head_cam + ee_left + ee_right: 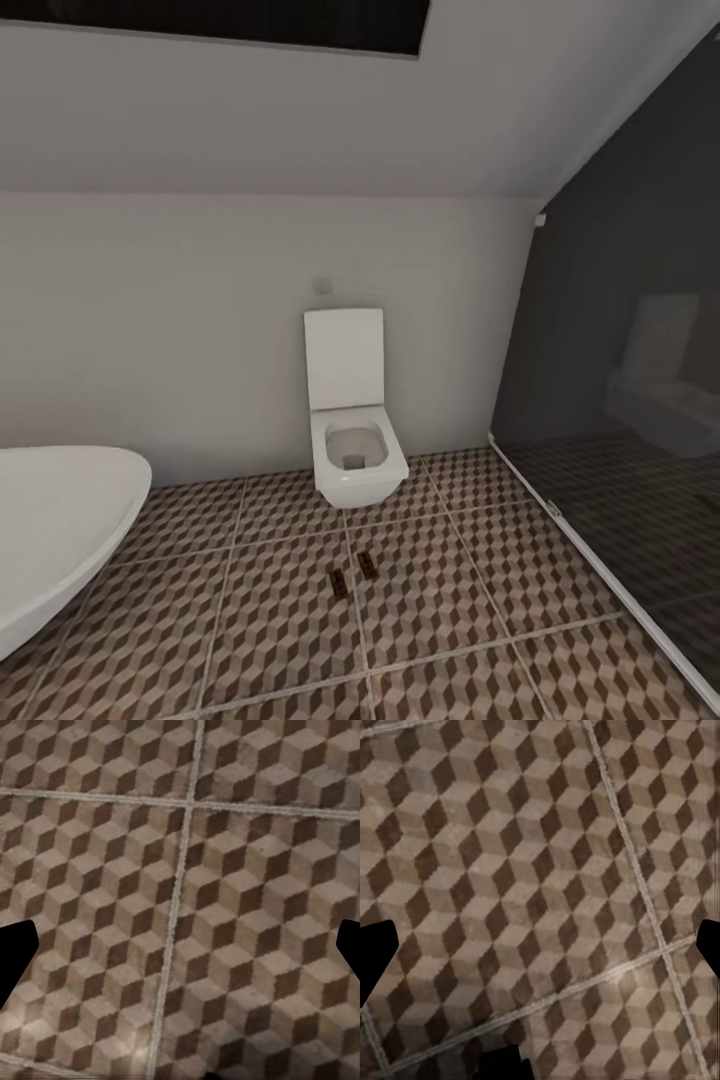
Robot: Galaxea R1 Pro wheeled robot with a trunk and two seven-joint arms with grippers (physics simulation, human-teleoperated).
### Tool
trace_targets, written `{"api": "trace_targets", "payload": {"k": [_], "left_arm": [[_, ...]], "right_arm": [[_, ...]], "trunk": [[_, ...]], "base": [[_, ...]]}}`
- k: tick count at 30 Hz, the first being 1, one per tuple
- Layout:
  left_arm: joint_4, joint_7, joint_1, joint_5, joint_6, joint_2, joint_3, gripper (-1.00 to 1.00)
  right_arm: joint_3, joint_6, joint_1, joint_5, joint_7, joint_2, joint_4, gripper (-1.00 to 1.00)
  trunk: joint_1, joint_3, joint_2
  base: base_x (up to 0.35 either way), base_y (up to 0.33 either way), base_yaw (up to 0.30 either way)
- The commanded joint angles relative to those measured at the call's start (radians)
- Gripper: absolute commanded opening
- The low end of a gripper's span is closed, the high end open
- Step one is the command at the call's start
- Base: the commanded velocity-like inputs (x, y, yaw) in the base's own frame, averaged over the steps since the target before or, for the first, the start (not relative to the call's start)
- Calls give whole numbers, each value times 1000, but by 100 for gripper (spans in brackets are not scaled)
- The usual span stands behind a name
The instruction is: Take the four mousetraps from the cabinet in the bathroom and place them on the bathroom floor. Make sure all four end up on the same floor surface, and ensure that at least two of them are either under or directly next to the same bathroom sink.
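Note:
Two mousetraps lie flat on the cube-patterned bathroom floor [270, 640] in front of the toilet, one [339, 582] slightly nearer me and the other [366, 564] just to its right. They look small and dark from here. The cabinet is out of view. In the left wrist view, my left gripper [180, 952] is open, its dark fingertips [15, 956] far apart over bare tiles. In the right wrist view, my right gripper [540, 952] is likewise open above the tiles, with nothing between its fingertips [375, 956].
A white wall-hung toilet [352, 430] with its lid up stands against the far wall. A white rounded basin or tub [55, 530] juts in at the left. The dark glass shower enclosure [630, 420] closes off the right side.

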Motion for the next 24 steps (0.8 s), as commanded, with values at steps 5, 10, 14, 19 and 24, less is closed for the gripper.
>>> {"api": "trace_targets", "payload": {"k": [5,10,14,19,24], "left_arm": [[-1,5,5,9,-2,1,-8,100],[-1,4,13,9,-2,1,-8,100],[-1,4,26,9,-2,1,-8,100],[-1,4,37,9,-2,1,-9,100],[-1,4,44,8,-1,1,-9,100]], "right_arm": [[9,-3,0,-12,-4,0,39,100],[11,-3,0,-15,-4,4,107,100],[11,-3,0,-17,-4,5,161,100],[9,-2,4,-16,-3,2,223,100],[9,-2,26,-11,-2,-3,244,100]], "trunk": [[-19,15,35],[-39,30,70],[-54,43,98],[-73,59,133],[-92,74,168]], "base": [[0,0,0],[0,0,0],[0,0,0],[0,0,0],[0,0,0]]}}
